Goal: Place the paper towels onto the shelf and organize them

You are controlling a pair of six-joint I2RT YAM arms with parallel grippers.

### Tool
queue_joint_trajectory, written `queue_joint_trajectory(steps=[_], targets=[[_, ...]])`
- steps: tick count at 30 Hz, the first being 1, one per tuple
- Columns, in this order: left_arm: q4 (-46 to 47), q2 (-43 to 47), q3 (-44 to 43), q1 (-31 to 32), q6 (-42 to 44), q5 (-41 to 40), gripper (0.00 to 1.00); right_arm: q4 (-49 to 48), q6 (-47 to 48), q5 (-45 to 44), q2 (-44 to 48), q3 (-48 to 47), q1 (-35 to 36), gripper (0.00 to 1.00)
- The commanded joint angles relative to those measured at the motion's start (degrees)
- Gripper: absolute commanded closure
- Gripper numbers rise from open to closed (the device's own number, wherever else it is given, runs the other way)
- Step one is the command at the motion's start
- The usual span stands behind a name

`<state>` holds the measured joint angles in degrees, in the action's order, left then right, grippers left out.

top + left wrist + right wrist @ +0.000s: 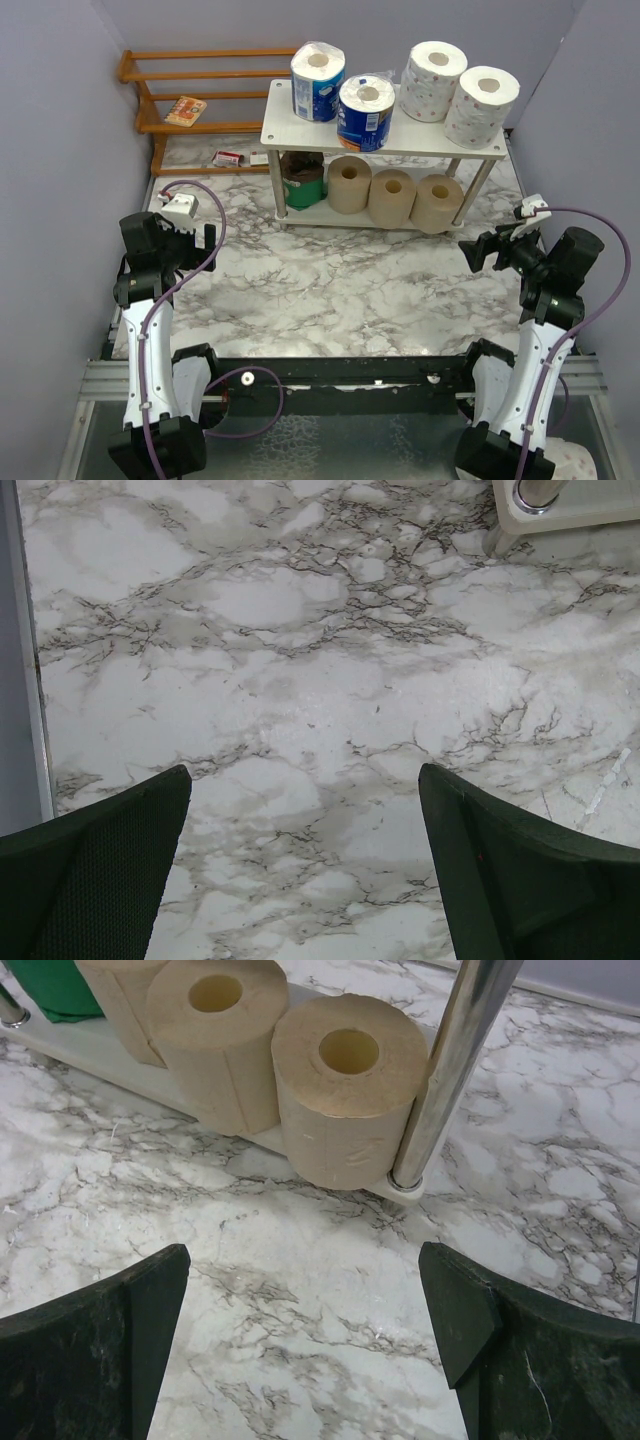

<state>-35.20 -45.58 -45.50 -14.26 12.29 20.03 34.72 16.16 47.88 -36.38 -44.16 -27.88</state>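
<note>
Black fingers of the right hand (pixel 305 1255) frame the bottom of its wrist view, spread wide with only marble between them. The left hand (pixel 305 780) is equally wide and empty. Each hangs over bare tabletop (pixel 340 290), one by the left edge and one by the right, and neither touches a roll.

All eight paper towels stand core-up on the shelf (pixel 415 138), which sits at the far edge, right of the middle. They look sorted by kind. The two blue-wrapped rolls (pixel 365 112) share the left half of the upper tier and the two white dotted rolls (pixel 433 80) the right half. Below, the three tan rolls (pixel 391 196) run in a touching row, the last one hard against a silver leg (pixel 455 1070), and the dark roll with a green band (pixel 303 180) fills the left end. I judge the task essentially complete.

The blue wrappers carry printing, but it is too small to read. An orange rack (pixel 200 75) in the far left corner holds a small packet (pixel 186 110), its label also illegible.
</note>
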Motion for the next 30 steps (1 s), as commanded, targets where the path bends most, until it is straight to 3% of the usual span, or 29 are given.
queue_joint_trajectory(steps=[1, 23, 30], targets=[[0.87, 0.28, 0.16, -0.42, -0.52, 1.83, 0.01, 0.28, -0.02, 0.82, -0.22, -0.02, -0.33, 0.0], [2.1, 0.56, 0.44, -0.42, -3.06, -3.61, 0.01, -0.27, -0.96, -0.49, -0.32, 0.1, -0.33, 0.0], [0.93, 0.52, -0.85, -0.41, -1.99, 1.17, 0.01, -0.35, -1.05, -0.68, -0.62, 0.04, -0.33, 0.0]])
